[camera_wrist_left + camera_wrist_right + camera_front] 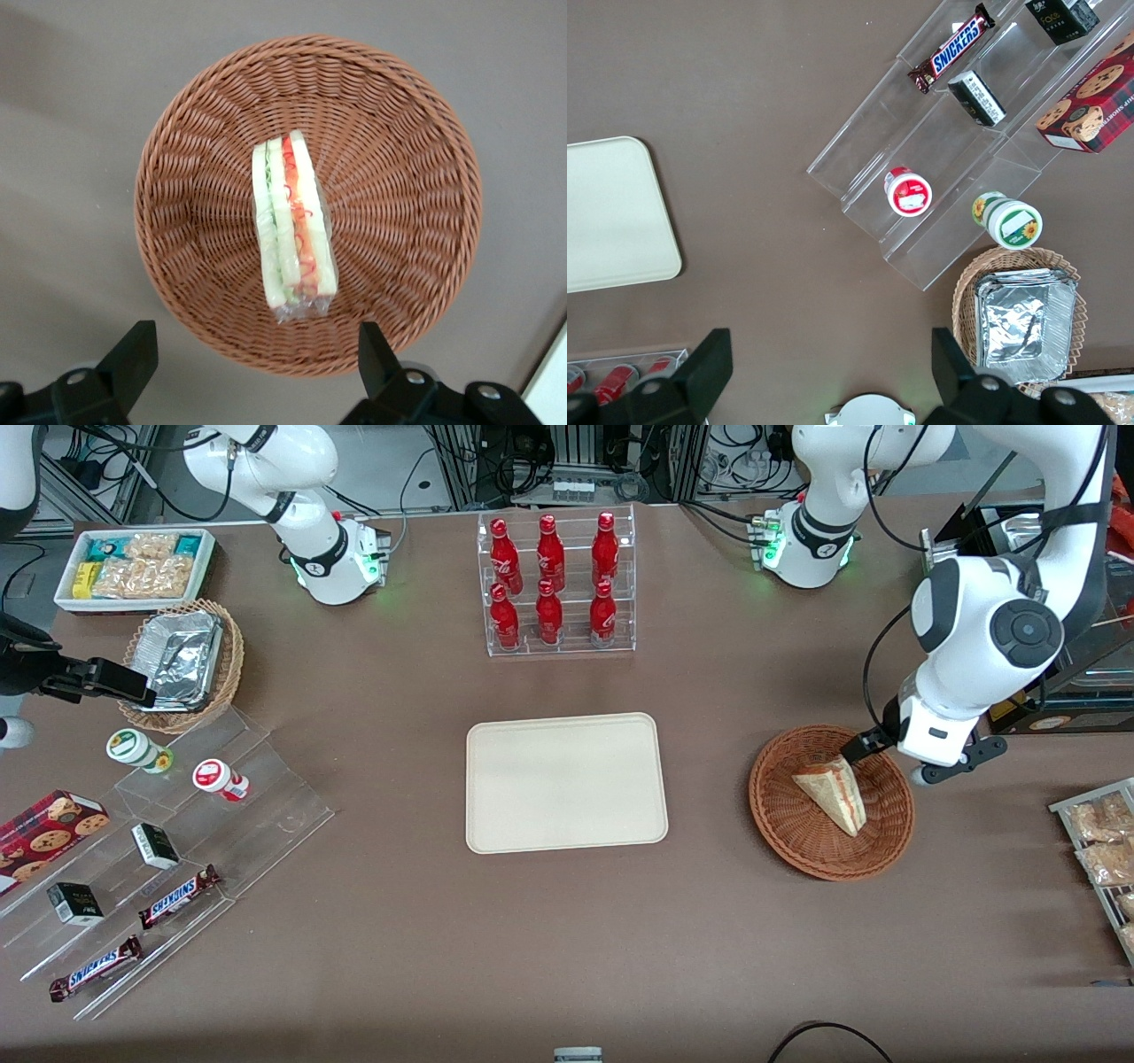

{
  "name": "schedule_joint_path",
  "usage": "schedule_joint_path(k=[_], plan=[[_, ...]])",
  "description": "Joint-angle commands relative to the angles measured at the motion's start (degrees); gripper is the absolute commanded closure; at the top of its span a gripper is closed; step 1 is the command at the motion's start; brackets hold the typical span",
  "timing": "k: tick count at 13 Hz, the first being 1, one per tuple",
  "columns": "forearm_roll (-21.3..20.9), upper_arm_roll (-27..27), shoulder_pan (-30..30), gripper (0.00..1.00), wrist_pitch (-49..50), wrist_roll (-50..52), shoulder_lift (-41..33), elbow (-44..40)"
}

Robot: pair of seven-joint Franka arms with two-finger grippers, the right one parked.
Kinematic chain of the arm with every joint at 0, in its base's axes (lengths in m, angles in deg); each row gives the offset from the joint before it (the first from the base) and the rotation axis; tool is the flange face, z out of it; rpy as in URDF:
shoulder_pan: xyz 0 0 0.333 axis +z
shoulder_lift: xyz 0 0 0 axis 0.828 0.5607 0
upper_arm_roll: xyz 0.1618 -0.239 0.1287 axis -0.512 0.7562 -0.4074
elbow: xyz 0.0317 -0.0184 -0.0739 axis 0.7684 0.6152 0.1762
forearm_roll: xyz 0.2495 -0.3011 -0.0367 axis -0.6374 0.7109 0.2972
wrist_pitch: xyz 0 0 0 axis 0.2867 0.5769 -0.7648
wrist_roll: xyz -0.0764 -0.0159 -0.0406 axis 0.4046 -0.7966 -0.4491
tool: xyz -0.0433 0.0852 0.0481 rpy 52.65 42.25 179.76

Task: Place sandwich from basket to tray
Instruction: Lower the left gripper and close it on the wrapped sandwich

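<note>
The sandwich (833, 794), a clear-wrapped white wedge with red and green filling, lies in the round reddish-brown basket (788, 828). In the left wrist view the sandwich (292, 226) lies edge-up in the middle of the basket (399, 177). My left gripper (889, 763) hovers over the basket's rim on the side farther from the front camera. It is open and empty (252, 363), with its black fingers (133, 359) spread wide, apart from the sandwich. The cream-beige tray (567, 781) lies flat beside the basket, toward the parked arm's end, with nothing on it.
A clear rack of red bottles (556, 584) stands farther from the front camera than the tray. Bagged snacks on a rack (1103, 846) lie toward the working arm's end. A tan basket with foil containers (182, 660), a white snack bin (133, 567) and clear display steps (168, 868) lie toward the parked arm's end.
</note>
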State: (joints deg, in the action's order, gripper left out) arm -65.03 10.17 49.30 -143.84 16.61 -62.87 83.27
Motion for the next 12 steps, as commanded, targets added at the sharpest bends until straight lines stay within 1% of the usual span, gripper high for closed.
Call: schedule_joint_path(k=[1,12], plan=[[-0.78,0.17,-0.96,0.0,-3.74,10.5,2.8,0.39],[0.02,0.17,-0.96,0.0,-10.87,14.92,10.53,0.48]])
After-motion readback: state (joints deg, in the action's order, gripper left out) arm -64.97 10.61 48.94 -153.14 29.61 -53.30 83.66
